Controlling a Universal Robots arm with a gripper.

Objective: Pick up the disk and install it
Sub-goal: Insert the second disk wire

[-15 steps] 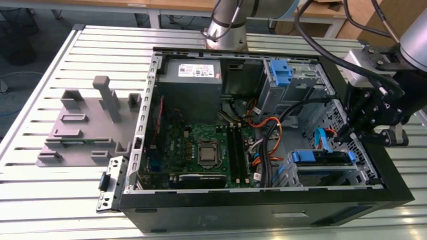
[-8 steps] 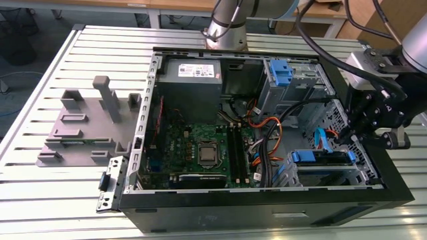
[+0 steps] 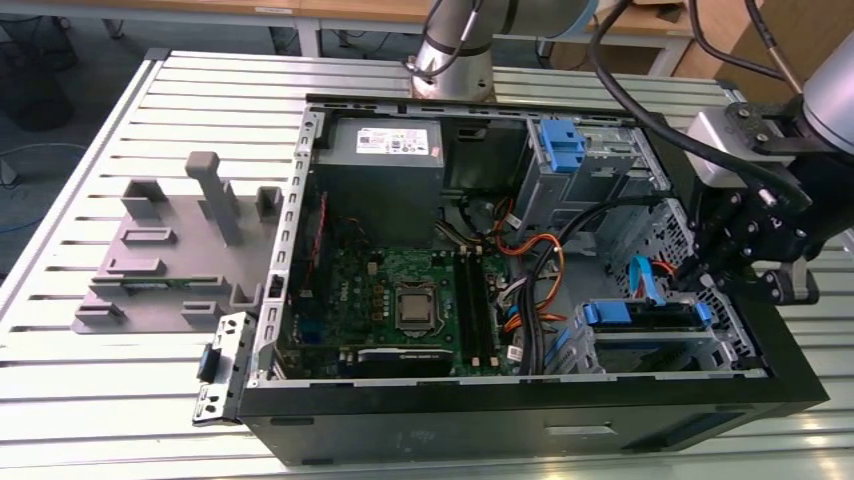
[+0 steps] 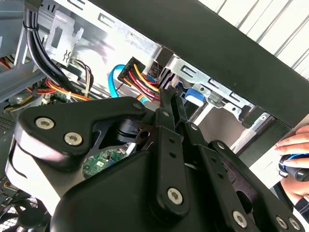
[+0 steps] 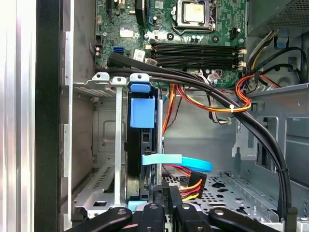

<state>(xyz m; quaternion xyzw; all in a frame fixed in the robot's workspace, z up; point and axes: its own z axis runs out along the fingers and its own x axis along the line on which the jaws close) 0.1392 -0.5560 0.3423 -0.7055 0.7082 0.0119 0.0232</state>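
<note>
The disk [image 3: 647, 318] stands on edge in the drive bay at the case's front corner, on the exterior view's right, with its blue carrier bracket [image 5: 142, 112] around it. My gripper [image 3: 697, 278] hangs just inside the case wall, right over that bay. In both wrist views its fingertips [image 4: 169, 93] lie close together, shut, with nothing visible between them. They sit at the disk's [image 5: 134, 157] cable end, beside the bay's metal rail [image 5: 159, 145]. A blue data cable [image 5: 176, 162] and a connector with red and yellow wires [image 5: 193, 186] lie right next to my gripper [image 5: 163, 191].
The open case holds the motherboard [image 3: 407, 300], a grey power supply [image 3: 387, 140] and a tall blue latch [image 3: 561, 140]. Thick black cables [image 5: 217, 94] cross beside the bay. A grey fixture [image 3: 167, 250] stands on the slatted table. A person's hand [image 4: 294, 142] rests outside the case.
</note>
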